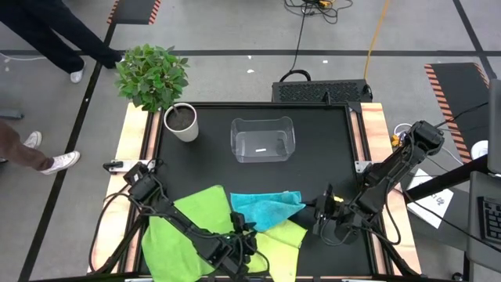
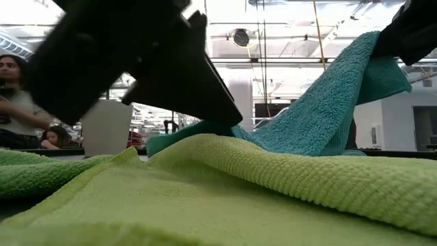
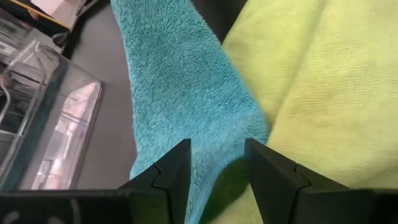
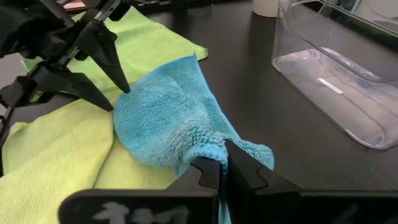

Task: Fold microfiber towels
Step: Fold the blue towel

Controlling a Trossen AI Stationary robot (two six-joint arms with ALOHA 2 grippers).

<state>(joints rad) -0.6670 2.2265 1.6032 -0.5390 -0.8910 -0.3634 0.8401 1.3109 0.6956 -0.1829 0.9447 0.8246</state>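
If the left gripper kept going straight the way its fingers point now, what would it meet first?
Most likely the turquoise towel: the open left gripper has that cloth's edge right between and ahead of its fingers. Beyond it lies bare tabletop, then the clear bin, though depth is hard to judge.

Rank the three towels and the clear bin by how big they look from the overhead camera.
Largest to smallest:
1. Bright green towel
2. Turquoise towel and pale yellow-green towel: too alike, both partly covered
3. Clear bin
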